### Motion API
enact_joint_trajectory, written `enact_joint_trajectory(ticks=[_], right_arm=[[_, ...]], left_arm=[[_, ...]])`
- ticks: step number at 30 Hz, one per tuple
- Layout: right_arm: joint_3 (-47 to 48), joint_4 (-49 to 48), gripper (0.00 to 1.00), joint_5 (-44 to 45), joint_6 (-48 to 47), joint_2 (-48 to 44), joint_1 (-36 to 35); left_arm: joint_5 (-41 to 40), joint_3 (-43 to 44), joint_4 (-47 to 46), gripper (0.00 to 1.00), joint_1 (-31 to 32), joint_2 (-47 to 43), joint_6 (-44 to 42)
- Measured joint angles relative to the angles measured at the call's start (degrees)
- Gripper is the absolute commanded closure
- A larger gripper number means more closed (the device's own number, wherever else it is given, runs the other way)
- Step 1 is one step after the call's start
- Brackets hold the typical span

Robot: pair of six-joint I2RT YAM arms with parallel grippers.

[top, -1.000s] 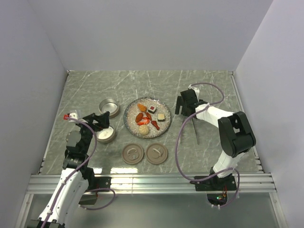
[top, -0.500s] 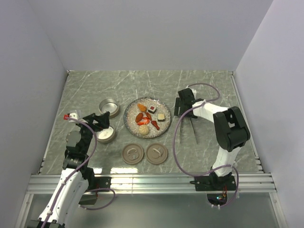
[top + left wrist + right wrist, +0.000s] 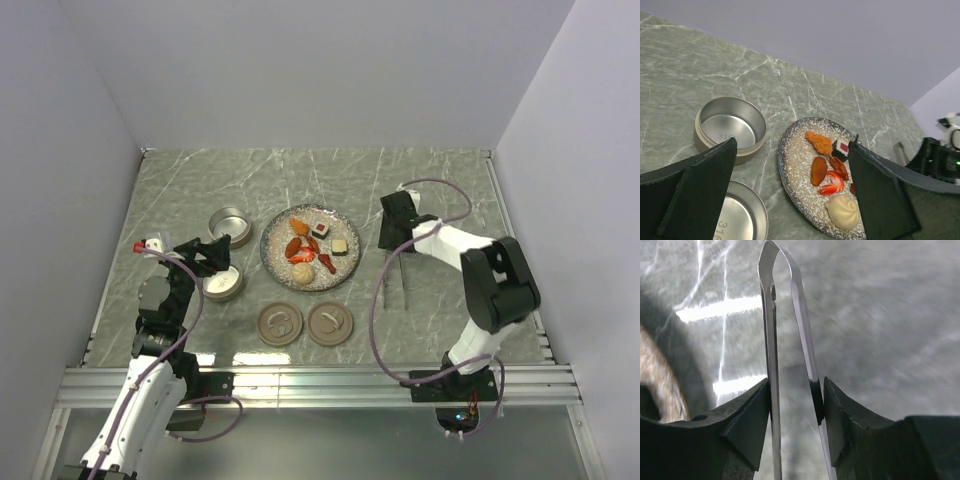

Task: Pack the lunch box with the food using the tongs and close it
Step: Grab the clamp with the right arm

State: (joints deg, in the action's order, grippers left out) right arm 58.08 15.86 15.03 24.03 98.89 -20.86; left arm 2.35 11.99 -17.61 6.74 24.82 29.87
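While right tool (image 3: 792,395) straddles tongs (image 3: 804,340) | pads (image 3: 752,415) touching both arms

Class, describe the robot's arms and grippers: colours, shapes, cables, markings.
Both the left arm and right arm have white links with black joints and mauve cables looping alongside. The left gripper and right gripper are black, with wedge-shaped fingers. A red-and-white tag sits by the left wrist.

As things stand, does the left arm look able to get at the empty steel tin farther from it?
Probably yes. The left gripper hangs with jaws wide open just short of the steel tin, which stands open-topped straight ahead, and nothing lies between them.
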Motion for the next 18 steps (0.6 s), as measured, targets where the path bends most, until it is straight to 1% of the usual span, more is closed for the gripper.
enact_joint_trajectory(ticks=[4,11,18], right_arm=[[-4.35,-0.28,0.47,2.21,0.13,-10.32,-1.03],[-9.51,-3.19,0.46,6.91,-0.09,-31.15,-7.13],[-15.93,-9.62,0.46,10.32,-2.60,-44.11,-12.11]], left_arm=[[-0.04,0.00,0.02,0.01,0.00,-0.11,0.00],[-0.02,0.00,0.07,0.00,0.00,-0.35,0.00],[-0.07,0.00,0.07,0.01,0.00,-0.72,0.00]])
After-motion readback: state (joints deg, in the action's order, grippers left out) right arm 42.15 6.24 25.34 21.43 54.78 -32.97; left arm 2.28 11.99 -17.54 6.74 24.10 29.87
